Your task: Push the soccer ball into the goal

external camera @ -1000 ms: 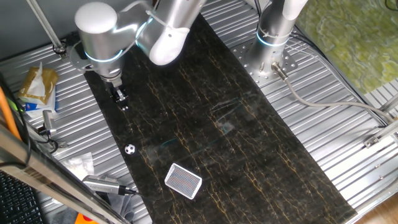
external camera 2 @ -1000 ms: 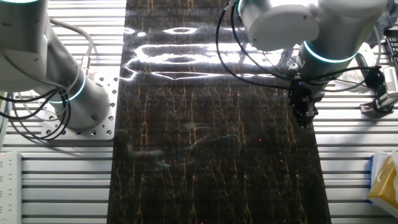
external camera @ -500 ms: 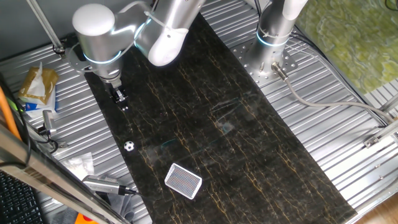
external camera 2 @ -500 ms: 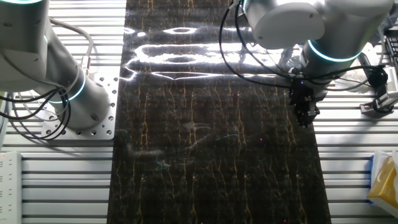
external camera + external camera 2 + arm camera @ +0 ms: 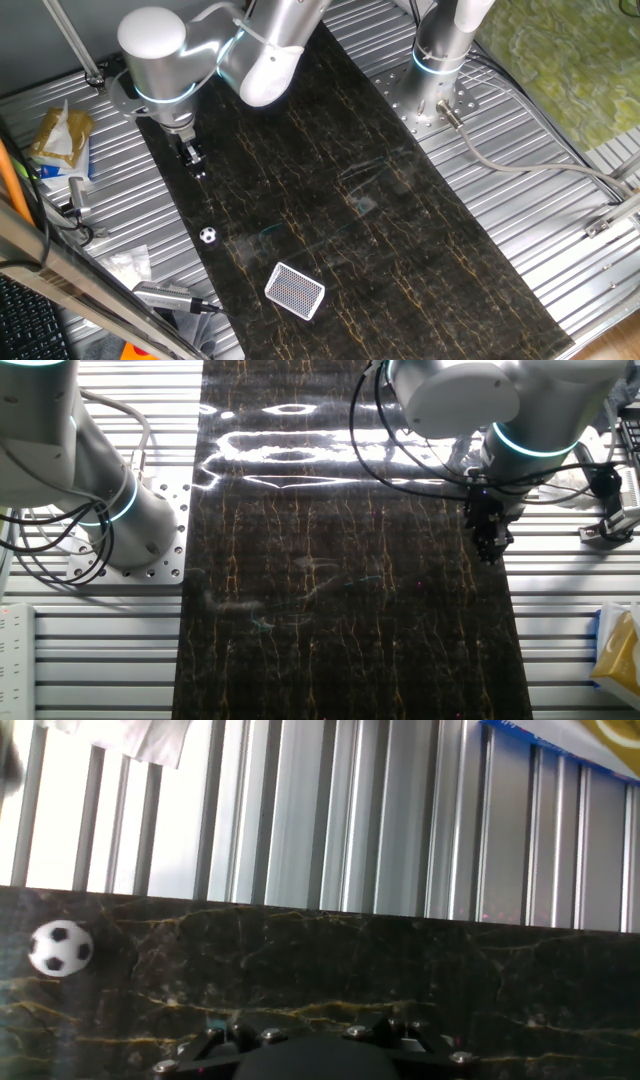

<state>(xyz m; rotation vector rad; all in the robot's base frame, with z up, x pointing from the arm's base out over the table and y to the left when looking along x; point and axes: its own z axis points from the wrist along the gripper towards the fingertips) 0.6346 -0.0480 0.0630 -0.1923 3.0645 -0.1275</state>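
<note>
Soccer ball [image 5: 208,236], tiny, white with black patches, sits near the dark marble mat's left edge, between my black two-finger gripper [image 5: 196,166] and the white-framed mesh goal [image 5: 295,291]. Gripper looks about half open, low behind the ball, presumably ready to push.

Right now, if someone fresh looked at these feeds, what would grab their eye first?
Probably the tiny soccer ball, alone on the dark marble-patterned mat near its edge. Just past it lies the goal, flat on the mat. The gripper hangs over the same edge, well short of the ball.
</note>
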